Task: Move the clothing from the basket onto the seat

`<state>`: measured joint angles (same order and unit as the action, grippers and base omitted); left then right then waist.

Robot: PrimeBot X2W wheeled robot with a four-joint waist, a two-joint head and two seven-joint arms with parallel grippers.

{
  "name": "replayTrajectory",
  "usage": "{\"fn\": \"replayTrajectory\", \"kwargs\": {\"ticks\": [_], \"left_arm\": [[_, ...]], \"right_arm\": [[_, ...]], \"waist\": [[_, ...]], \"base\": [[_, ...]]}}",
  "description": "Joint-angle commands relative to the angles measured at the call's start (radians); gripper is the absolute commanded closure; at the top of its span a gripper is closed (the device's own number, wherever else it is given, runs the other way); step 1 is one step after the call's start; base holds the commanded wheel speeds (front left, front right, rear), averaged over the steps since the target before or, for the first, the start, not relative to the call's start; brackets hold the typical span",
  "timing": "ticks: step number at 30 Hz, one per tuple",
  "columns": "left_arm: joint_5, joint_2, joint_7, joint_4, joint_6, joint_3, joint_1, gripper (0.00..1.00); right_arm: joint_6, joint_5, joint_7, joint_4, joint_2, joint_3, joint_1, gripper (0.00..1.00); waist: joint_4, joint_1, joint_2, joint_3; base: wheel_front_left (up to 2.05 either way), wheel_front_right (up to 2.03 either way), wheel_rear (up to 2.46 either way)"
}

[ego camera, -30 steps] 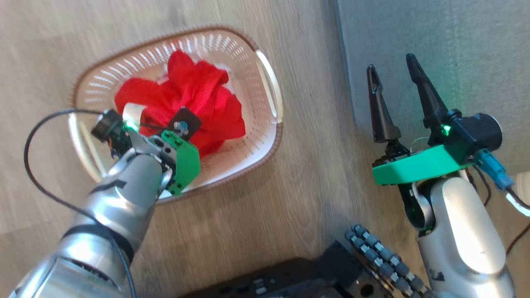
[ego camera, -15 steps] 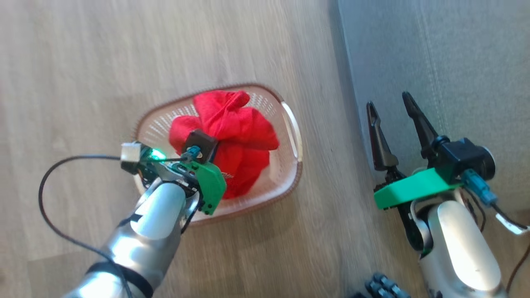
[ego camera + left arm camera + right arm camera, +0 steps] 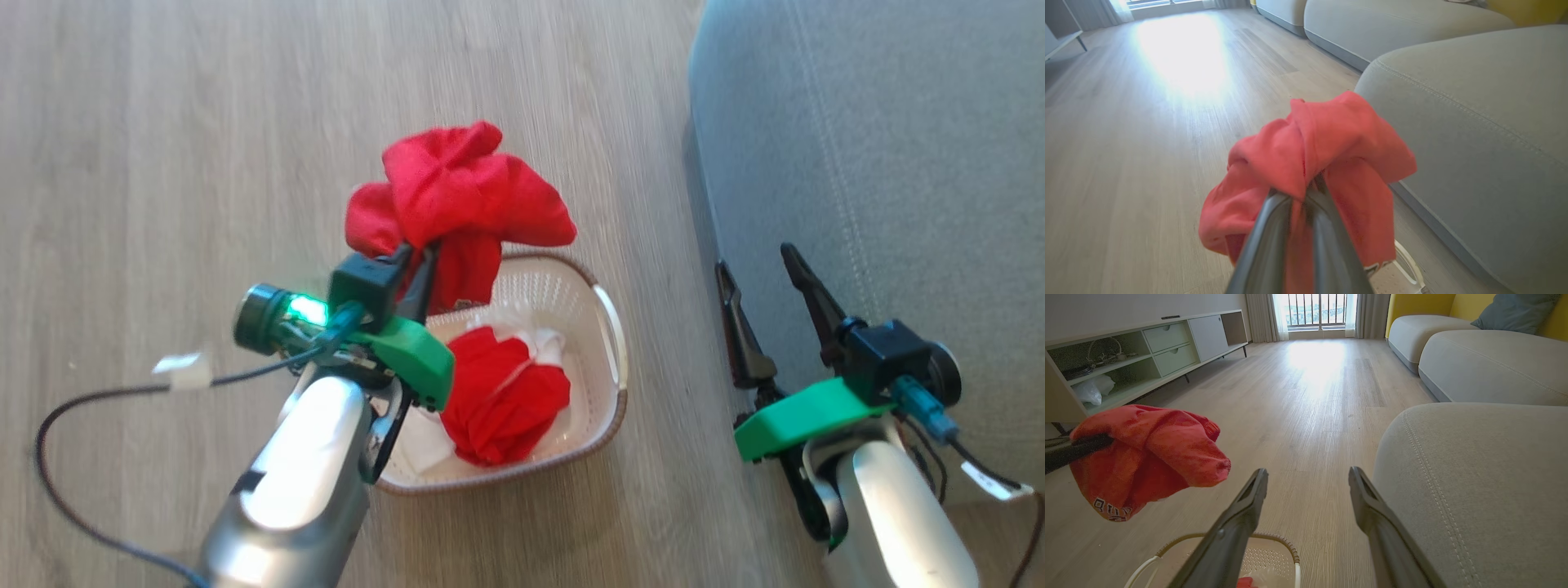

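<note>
Head view: left end effector (image 3: 418, 263) pinches a crumpled soft red garment (image 3: 457, 188) above the perforated basket (image 3: 547, 286) — right end effector (image 3: 753, 258) spread wide, empty.

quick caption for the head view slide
Left gripper holds a red garment above the basket, where a red-and-white garment lies; open right gripper hovers near the grey seat.

Floor (image 3: 1310, 416) was pale wood planks w/ sun glare. Window (image 3: 1316, 310) sat at far end betw. curtains (image 3: 1259, 314). Low cabinet (image 3: 1167, 347) ran along white wall (image 3: 1126, 310), drawers (image 3: 1167, 337) shut.
</note>
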<state>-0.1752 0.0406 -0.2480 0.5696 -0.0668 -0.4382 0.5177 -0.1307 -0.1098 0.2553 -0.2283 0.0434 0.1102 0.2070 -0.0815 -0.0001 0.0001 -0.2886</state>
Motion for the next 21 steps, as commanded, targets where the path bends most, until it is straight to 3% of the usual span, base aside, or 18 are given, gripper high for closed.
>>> {"fn": "replayTrajectory", "kwargs": {"ticks": [1, 10, 21], "left_arm": [[0.011, 0.013, -0.014, -0.073, -0.013, 0.054, -0.004, 1.00], [0.007, 0.010, -0.014, -0.443, -0.001, 0.222, -0.142, 1.00], [-0.060, 0.010, -0.014, -0.837, -0.020, 0.307, -0.195, 1.00]], "right_arm": [[0.000, -0.004, 0.006, 0.026, 0.007, 0.028, -0.008, 0.00], [0.000, -0.013, 0.006, 0.025, 0.007, 0.039, -0.060, 0.00], [0.000, 0.003, 0.006, 0.039, 0.007, 0.047, -0.127, 0.00]], "waist": [[0.012, 0.0001, -0.0001, 0.046], [0.010, 0.0001, -0.0001, 0.154], [0.020, 0.0001, -0.0001, 0.227]], "base": [[0.00, 0.00, 0.00], [0.00, 0.00, 0.00], [0.00, 0.00, 0.00]]}}
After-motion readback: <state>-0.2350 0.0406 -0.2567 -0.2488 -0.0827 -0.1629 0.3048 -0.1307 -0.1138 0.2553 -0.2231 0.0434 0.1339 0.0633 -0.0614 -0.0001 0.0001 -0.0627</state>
